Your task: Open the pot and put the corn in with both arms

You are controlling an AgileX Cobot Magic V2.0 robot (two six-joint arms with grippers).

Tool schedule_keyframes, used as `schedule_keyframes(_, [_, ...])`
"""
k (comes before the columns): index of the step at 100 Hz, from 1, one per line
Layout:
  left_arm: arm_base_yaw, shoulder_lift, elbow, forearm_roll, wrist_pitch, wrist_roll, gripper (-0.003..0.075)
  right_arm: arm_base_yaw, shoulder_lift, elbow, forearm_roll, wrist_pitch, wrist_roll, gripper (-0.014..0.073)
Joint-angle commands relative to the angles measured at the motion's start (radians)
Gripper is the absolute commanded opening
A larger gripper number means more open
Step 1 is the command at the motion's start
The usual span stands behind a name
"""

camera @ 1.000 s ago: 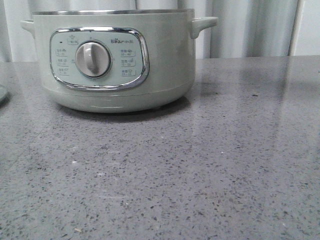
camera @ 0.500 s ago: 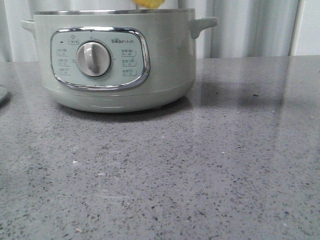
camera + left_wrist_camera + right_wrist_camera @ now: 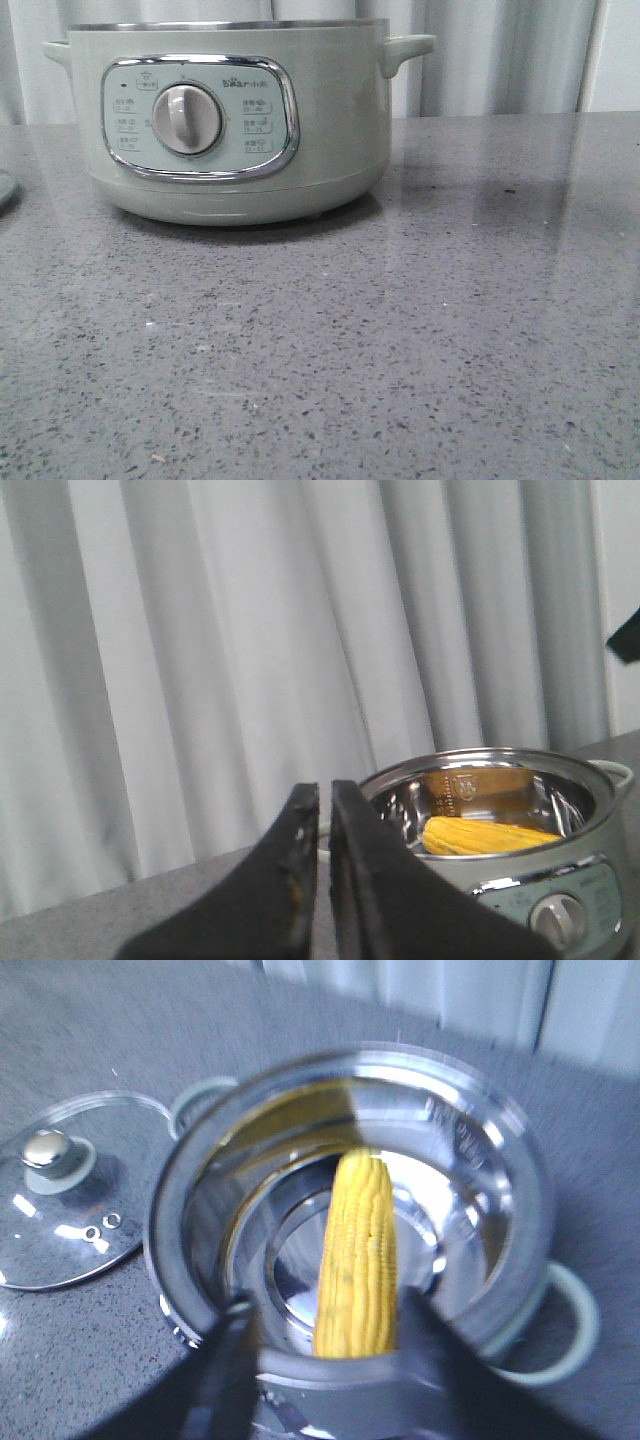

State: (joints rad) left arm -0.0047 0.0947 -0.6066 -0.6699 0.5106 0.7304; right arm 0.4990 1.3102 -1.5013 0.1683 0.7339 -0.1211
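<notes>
The pale-green pot (image 3: 230,120) stands open at the back left of the table in the front view, where neither gripper shows. In the right wrist view the corn (image 3: 358,1255) lies inside the pot's steel bowl (image 3: 470,1190). My right gripper (image 3: 325,1355) hangs above the pot's near rim, open, with its fingers apart on either side of the corn and not touching it. In the left wrist view my left gripper (image 3: 322,788) is shut and empty, raised beside the pot (image 3: 560,880), and the corn (image 3: 490,835) shows inside.
The glass lid (image 3: 60,1200) with a steel knob lies flat on the grey speckled table (image 3: 400,330) beside the pot. A sliver of it shows at the left edge of the front view (image 3: 4,188). White curtains hang behind the table.
Half a second ago a yellow bit of the corn showed above the pot's rim in the front view. It has gone down out of sight there. The pot has not moved.
</notes>
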Motion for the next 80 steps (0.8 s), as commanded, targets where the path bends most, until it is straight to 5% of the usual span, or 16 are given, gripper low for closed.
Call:
schedule_keyframes(1, [-0.008,-0.003,0.003,-0.013,-0.03,-0.042,-0.002,-0.004,-0.161,0.044,-0.021,-0.065,-0.063,-0.0077])
schedule_keyframes(46, [-0.008,-0.009,0.192,-0.116,-0.116,-0.056,-0.002,-0.004,-1.0,0.787,-0.264,-0.225,-0.062,-0.0062])
schedule_keyframes(80, [-0.008,-0.009,0.258,-0.116,-0.122,-0.056,-0.002,-0.004,-1.214,0.899,-0.264,-0.347,-0.062,-0.0063])
